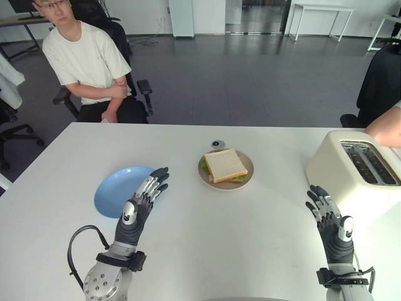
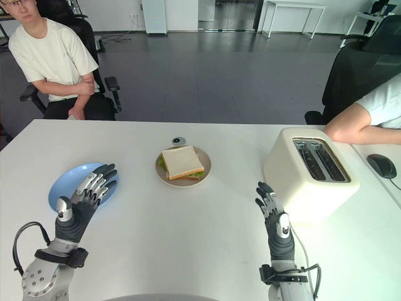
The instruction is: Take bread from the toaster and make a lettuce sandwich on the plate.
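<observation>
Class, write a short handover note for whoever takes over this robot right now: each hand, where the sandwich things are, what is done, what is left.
Left hand: open, holding nothing, by the right edge of the blue plate.
Right hand: open, holding nothing, just in front of the toaster.
Things: the sandwich lies on the brown plate at mid-table, with lettuce showing under the top slice. The toaster slots look empty.
Done: bread out, sandwich built.
Left: apparently nothing.
</observation>
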Controlling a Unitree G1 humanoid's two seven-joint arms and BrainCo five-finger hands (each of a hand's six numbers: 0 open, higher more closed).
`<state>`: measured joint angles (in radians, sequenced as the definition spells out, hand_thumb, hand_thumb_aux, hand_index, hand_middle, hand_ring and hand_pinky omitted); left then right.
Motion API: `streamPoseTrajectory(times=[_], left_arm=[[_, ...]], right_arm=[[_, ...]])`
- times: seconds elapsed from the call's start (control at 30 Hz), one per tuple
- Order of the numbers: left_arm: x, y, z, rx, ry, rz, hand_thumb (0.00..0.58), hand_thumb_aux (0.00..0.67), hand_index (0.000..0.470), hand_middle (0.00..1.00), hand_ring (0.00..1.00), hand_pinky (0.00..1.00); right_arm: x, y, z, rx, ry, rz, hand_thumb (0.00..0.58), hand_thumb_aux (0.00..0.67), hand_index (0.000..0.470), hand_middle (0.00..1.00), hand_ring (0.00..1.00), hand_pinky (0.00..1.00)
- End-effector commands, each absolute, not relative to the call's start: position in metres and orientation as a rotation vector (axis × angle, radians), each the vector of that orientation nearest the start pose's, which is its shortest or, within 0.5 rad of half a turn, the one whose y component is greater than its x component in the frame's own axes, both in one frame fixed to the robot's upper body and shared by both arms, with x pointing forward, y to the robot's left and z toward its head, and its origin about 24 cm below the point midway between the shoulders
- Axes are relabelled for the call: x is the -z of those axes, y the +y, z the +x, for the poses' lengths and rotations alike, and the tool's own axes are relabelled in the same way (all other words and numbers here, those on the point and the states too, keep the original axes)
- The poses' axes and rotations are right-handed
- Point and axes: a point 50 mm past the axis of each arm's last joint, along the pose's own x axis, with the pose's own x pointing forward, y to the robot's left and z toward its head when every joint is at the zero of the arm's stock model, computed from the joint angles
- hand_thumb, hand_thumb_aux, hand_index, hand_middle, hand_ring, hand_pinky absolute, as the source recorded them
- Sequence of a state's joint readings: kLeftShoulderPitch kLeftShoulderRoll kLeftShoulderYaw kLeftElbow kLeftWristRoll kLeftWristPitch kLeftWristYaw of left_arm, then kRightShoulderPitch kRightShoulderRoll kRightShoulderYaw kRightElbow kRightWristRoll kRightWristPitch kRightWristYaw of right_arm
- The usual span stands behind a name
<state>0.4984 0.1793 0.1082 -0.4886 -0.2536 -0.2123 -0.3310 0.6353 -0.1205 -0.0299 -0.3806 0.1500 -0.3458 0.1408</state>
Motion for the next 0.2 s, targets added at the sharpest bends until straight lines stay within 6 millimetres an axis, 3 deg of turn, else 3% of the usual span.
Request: streamPoseTrajectory(times=[0.03,0.2], left_arm=[[-0.079,0.197,0.153,0.165,-0.225,0.060,0.000,0.000,0.000,0.00,0.00,0.00],[-0.066,0.194,0.158,0.165,-0.220,0.055,0.000,0.000,0.000,0.00,0.00,0.00]], right_arm=[[-0.041,-0.198,0.122,0.044,-0.102,-0.081,0.000,0.000,0.000,0.00,0.00,0.00],[-0.028,-0.200,0.123,-0.003,-0.075,-0.109,0.000,0.000,0.000,0.00,0.00,0.00]])
